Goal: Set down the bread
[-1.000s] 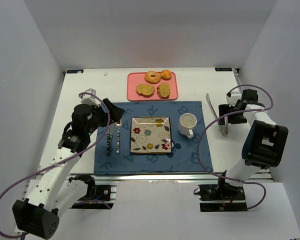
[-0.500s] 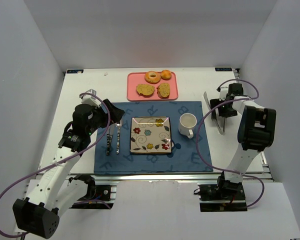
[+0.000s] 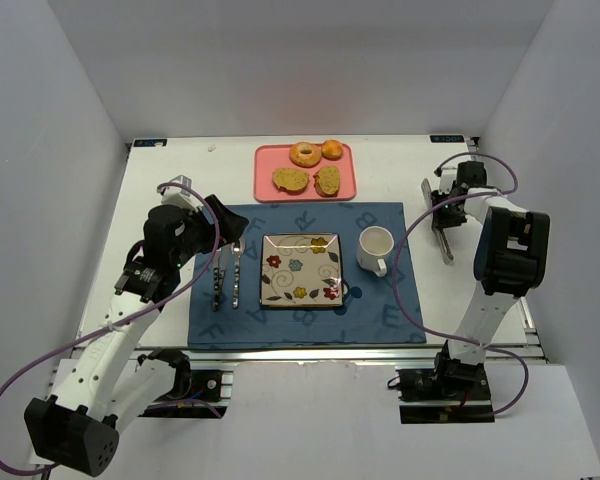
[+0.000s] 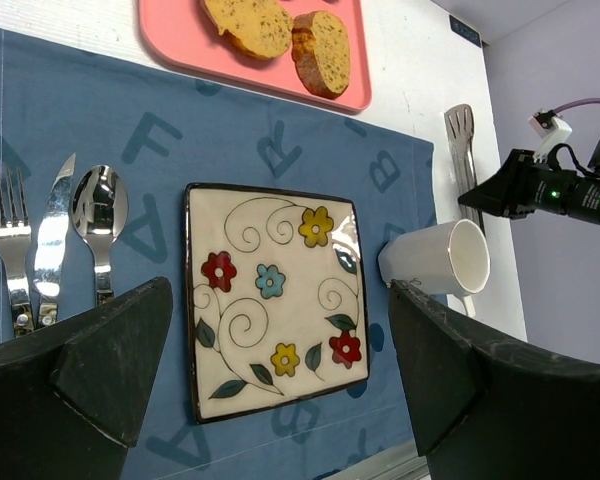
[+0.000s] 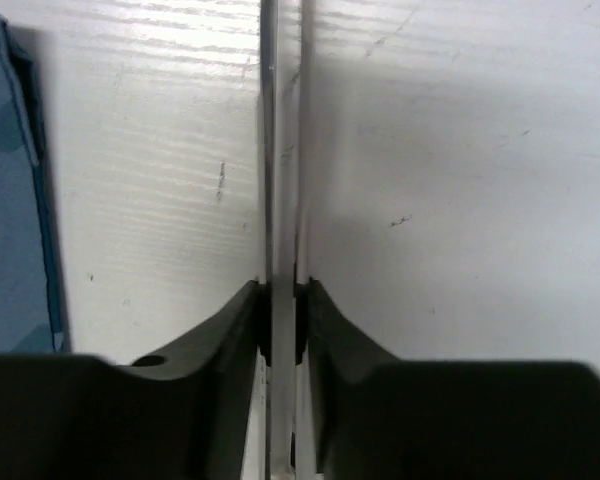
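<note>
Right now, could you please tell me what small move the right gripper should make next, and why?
Probably lift the tongs straight up: the right gripper looks closed on both blades, they lie flat on the table, and the bread sits on the pink tray.

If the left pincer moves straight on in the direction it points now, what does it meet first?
Probably the square flowered plate: in the wrist view it lies centred between the left pincer's open fingers. The depth is unclear.
</note>
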